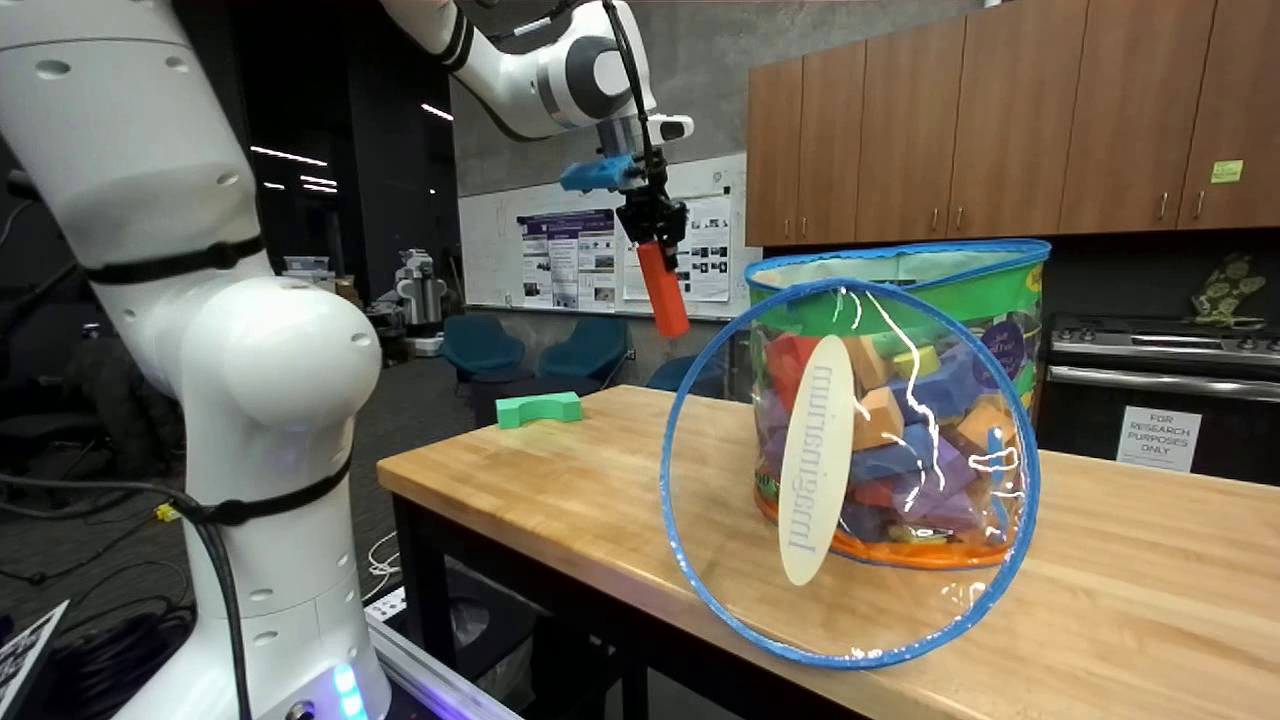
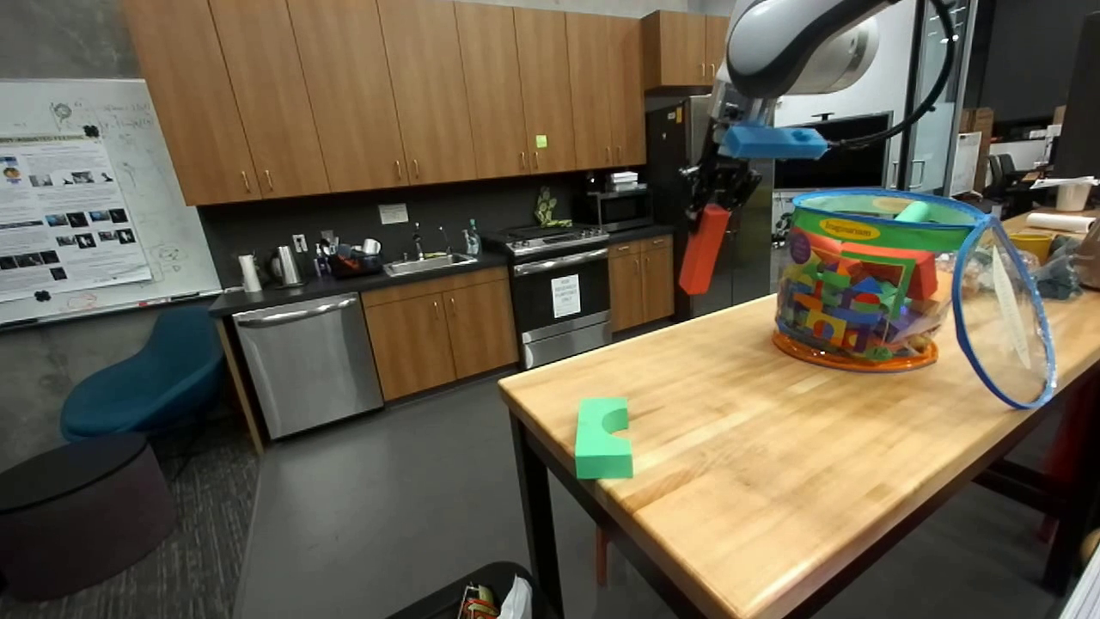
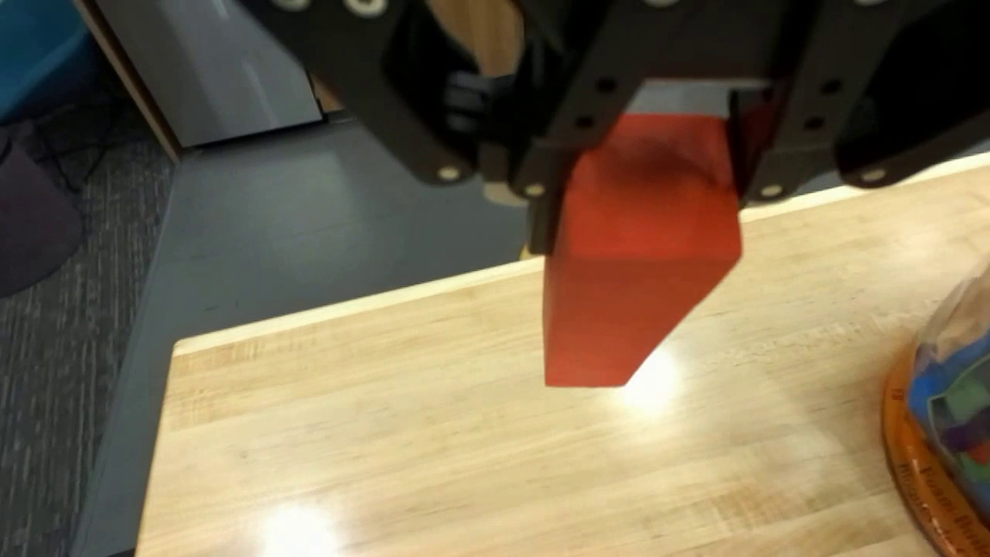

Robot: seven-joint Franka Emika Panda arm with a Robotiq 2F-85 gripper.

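My gripper point(image 3: 642, 203) is shut on a red block point(image 3: 611, 309), with a finger on each side of it. In both exterior views the gripper point(image 1: 655, 240) point(image 2: 711, 202) holds the long red block point(image 1: 664, 292) point(image 2: 704, 251) in the air, tilted, its lower end pointing down. A green block with a curved notch point(image 1: 540, 409) point(image 2: 600, 451) lies near the table's end; it is out of the wrist view. A clear round bag with a green band point(image 1: 1003, 290) point(image 2: 911, 235), full of coloured blocks, stands open on the table. Its orange base point(image 3: 906, 456) shows at the wrist view's right edge.
The wooden table point(image 1: 560, 480) point(image 2: 730, 507) has an open edge at its end. The bag's clear blue-rimmed lid point(image 1: 817, 460) point(image 2: 1012, 309) hangs down beside it. A black bin point(image 2: 481, 580) stands on the floor by the table. Blue chairs point(image 1: 481, 345) stand beyond.
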